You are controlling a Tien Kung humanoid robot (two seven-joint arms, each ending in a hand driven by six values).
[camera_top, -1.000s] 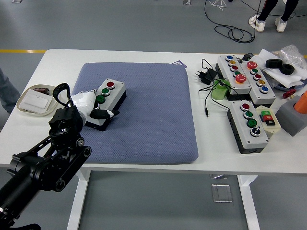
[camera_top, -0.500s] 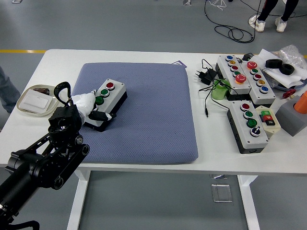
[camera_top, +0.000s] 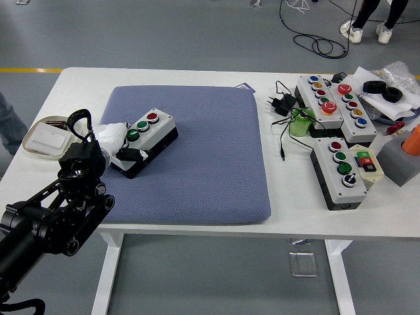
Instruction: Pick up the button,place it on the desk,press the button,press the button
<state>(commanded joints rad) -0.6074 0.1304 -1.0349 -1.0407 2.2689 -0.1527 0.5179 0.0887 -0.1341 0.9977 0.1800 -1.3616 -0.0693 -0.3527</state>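
Rotated and nudged slightly far-right since earlier, the button box [camera_top: 146, 139] sits on the blue mat's [camera_top: 210, 157] left part, gripped at its near-left end by the left hand [camera_top: 118, 143]. Lifting from one end risks tipping it free.

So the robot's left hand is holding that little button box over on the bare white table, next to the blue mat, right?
Not quite. The left hand does hold the button box, but the head view shows the box on the blue mat, at its left side, not on the bare white table.
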